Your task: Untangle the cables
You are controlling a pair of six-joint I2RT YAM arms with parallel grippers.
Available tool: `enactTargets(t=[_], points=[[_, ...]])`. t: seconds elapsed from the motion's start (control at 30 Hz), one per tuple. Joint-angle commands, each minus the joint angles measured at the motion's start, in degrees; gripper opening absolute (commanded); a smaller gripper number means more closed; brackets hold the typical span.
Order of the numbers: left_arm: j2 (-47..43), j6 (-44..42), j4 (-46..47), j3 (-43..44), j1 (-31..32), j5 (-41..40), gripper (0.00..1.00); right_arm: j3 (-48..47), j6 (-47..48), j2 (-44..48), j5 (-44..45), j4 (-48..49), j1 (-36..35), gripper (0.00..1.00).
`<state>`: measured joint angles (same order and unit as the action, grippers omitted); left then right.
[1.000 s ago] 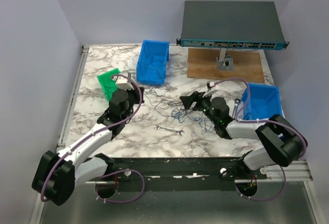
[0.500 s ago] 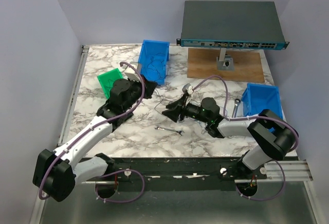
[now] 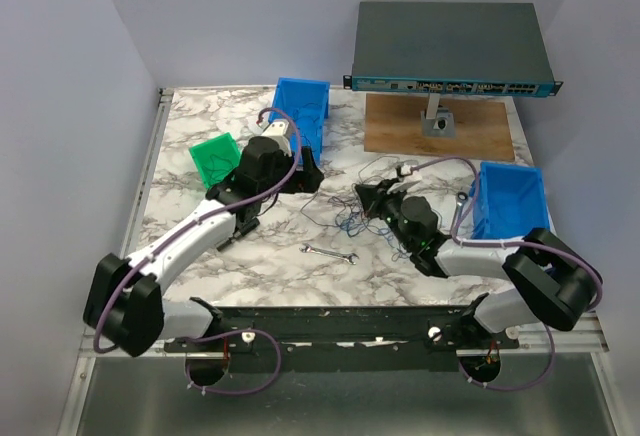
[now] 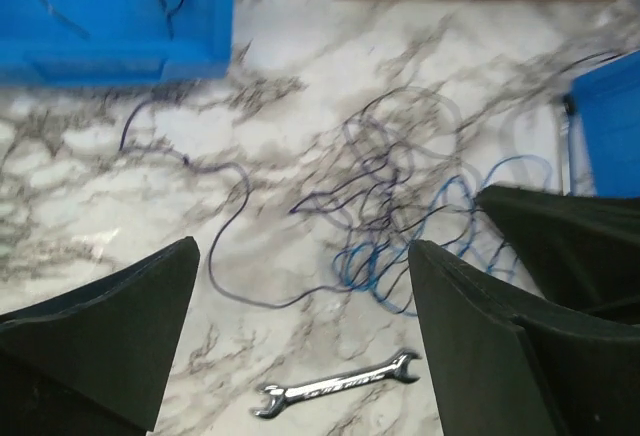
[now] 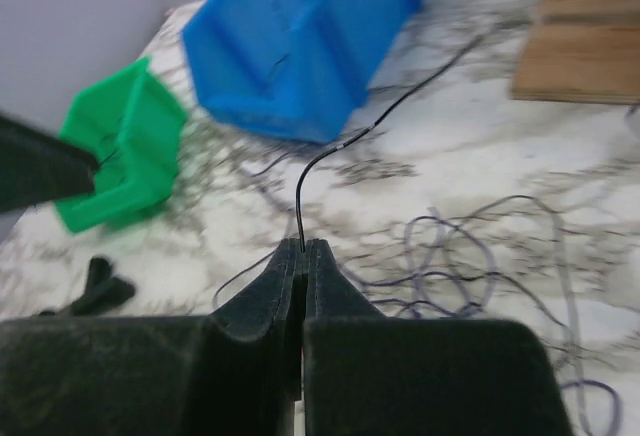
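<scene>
The cables [image 3: 348, 218] lie as a loose knot of thin blue and black wires on the marble table, between the two arms. In the left wrist view the knot [image 4: 392, 206] lies just beyond my left gripper [image 4: 302, 251], which hangs above the table, open and empty. From above, the left gripper [image 3: 306, 171] is beside the blue bin. My right gripper [image 3: 363, 194] sits at the knot's right edge. Its jaws [image 5: 303, 246] are shut on one thin black cable [image 5: 322, 156], which rises from the tips toward the wooden board.
A silver wrench [image 3: 332, 253] lies near the front, also under the left gripper [image 4: 335, 386]. A blue bin [image 3: 300, 121] and a green bin [image 3: 213, 159] stand at the back left, and another blue bin [image 3: 512, 196] at the right. A network switch [image 3: 450, 51] sits above a wooden board [image 3: 440, 134].
My left gripper has opened and swung right toward the blue bin. My right gripper has shut on a black cable and drawn back to the right.
</scene>
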<state>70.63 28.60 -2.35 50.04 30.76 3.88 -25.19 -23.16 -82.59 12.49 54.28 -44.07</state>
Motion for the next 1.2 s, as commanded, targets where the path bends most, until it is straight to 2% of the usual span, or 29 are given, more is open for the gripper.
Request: enactTargets(t=[0.0, 0.13, 0.4, 0.47, 0.5, 0.53, 0.57, 0.6, 0.77, 0.83, 0.97, 1.03, 1.17], points=[[9.0, 3.0, -15.8, 3.8, 0.4, -2.8, 0.89, 2.1, -4.9, 2.6, 22.4, -4.1, 0.9, 0.01], [17.0, 5.5, -19.5, 7.2, 2.0, -0.9, 0.88, 1.9, -5.2, 1.6, 22.3, -4.1, 1.0, 0.01], [26.0, 10.1, -21.2, 9.0, 3.2, -1.9, 0.73, 2.7, -5.4, 2.1, 21.7, -2.8, 1.0, 0.01], [27.8, 10.1, -21.1, 10.1, 3.3, -1.4, 0.61, 2.9, -5.4, 2.3, 21.8, -2.7, 1.0, 0.01], [28.5, 10.0, -21.1, 10.6, 3.4, -1.5, 0.46, 2.9, -5.4, 2.3, 21.9, -2.7, 1.0, 0.01], [29.0, 9.9, -21.0, 11.1, 3.4, -1.7, 0.23, 3.0, -5.6, 2.5, 22.2, -2.7, 0.9, 0.01], [29.2, 9.9, -21.0, 11.3, 3.4, -2.3, 0.09, 3.0, -5.7, 2.4, 22.7, -2.7, 1.0, 0.01], [29.1, 9.9, -21.1, 11.4, 3.4, -3.4, 0.00, 3.0, -5.9, 2.5, 23.4, -3.0, 1.0, 0.01], [21.7, 9.5, -22.3, 9.9, 3.4, -13.6, 0.00, 1.7, -13.4, 1.8, 35.0, -10.0, 1.7, 0.01], [16.4, 9.7, -23.1, 8.2, 3.0, -17.6, 0.00, 0.9, -19.6, 2.3, 36.2, -17.1, 4.3, 0.01], [4.9, 11.9, -25.9, 4.6, -0.5, -23.4, 0.00, 1.9, -31.5, 4.0, 36.2, -25.3, 10.3, 0.01], [-2.1, 13.1, -25.4, 1.6, -4.3, -22.2, 0.00, 2.2, -36.2, 5.3, 37.7, -29.8, 12.6, 0.01], [-13.9, 12.0, -18.4, -5.7, -11.4, -12.2, 0.00, 2.4, -37.8, 8.1, 39.1, -32.9, 15.3, 0.01]])
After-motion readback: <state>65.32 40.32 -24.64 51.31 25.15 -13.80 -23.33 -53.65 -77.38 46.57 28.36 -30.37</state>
